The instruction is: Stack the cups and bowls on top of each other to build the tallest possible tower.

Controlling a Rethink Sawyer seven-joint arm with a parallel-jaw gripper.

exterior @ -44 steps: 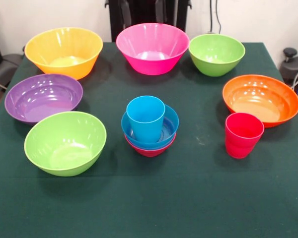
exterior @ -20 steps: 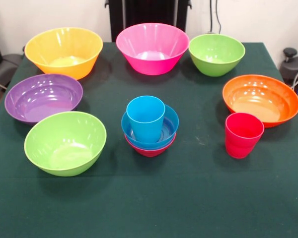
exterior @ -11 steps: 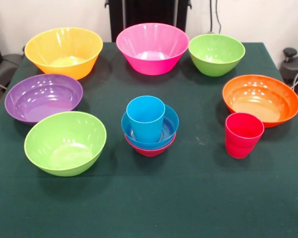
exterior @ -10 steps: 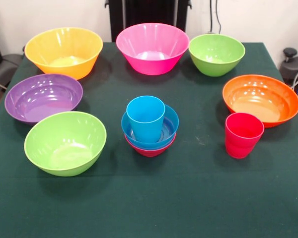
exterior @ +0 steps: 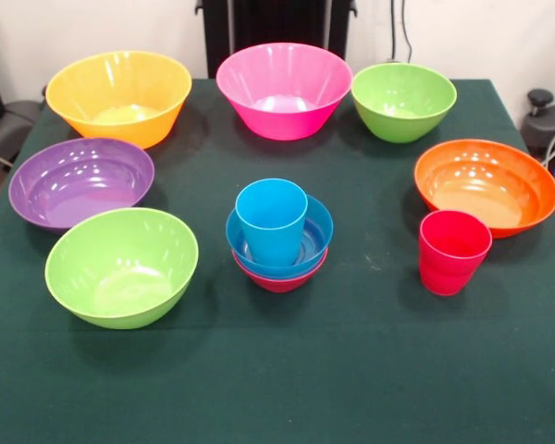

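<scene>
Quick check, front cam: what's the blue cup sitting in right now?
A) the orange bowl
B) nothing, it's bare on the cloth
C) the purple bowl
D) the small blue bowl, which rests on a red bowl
D: the blue cup stands upright inside the small blue bowl, which sits in a red bowl beneath it.

Table cloth (exterior: pixel 351 370): dark green, covers the whole table top.
Wall (exterior: pixel 92 28): white, behind the table.
Cables (exterior: pixel 407 28): dark, hanging down the wall at the top right.
Black knob (exterior: pixel 540 96): round, just past the right edge of the table.
</scene>
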